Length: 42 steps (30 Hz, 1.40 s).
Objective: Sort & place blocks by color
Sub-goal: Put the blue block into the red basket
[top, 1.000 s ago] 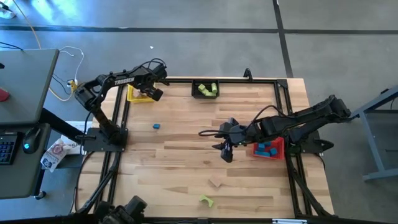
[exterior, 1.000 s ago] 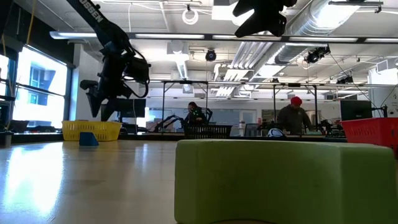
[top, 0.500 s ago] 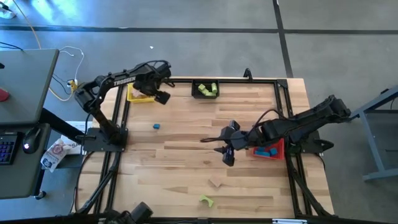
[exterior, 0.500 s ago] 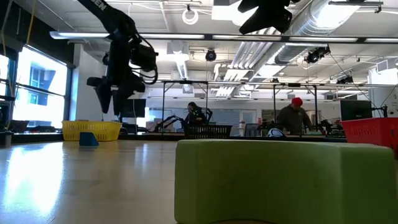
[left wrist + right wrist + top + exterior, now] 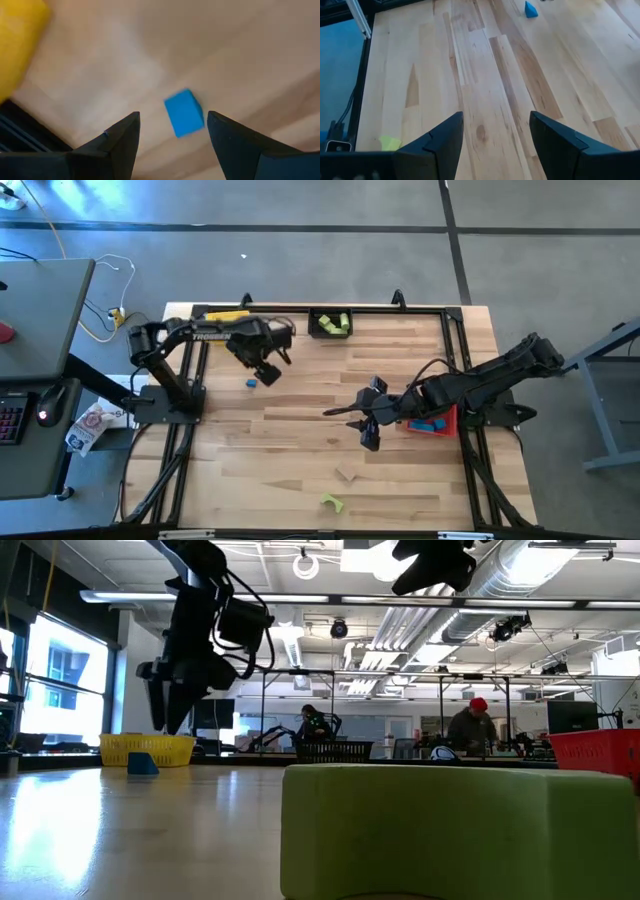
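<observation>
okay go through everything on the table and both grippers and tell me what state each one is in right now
Left gripper: open, empty, above the blue block.
Right gripper: open, empty, over bare table.
Blue block: loose on the table.
Tan block: loose, unsorted.
Green block: loose near the table edge.
Black bin: holds green blocks.
Red bin: holds blue blocks.

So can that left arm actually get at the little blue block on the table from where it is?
Probably yes. The left gripper hangs just above the blue block with its fingers open, and its wrist camera shows the block lying between them on bare wood, nothing in the way.
</observation>
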Each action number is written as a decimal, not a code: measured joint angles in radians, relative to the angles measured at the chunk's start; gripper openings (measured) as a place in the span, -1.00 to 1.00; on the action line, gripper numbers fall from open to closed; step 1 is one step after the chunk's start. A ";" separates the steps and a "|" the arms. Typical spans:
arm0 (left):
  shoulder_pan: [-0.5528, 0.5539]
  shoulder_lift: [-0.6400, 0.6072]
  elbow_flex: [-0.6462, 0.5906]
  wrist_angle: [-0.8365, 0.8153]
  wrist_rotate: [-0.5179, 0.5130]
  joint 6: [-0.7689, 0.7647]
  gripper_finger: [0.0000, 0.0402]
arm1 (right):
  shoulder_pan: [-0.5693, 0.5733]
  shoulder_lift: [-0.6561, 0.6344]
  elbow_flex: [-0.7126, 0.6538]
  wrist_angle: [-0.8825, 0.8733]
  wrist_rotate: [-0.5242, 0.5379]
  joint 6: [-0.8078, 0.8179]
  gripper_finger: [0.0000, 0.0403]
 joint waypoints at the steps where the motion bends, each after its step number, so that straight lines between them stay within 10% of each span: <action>1: -0.020 0.000 -0.011 0.000 0.001 -0.012 0.08 | 0.000 0.000 0.000 -0.002 0.000 0.000 0.06; 42: -0.164 0.001 -0.169 0.133 -0.050 -0.631 0.06 | 0.079 0.000 0.000 -0.031 0.086 0.000 0.06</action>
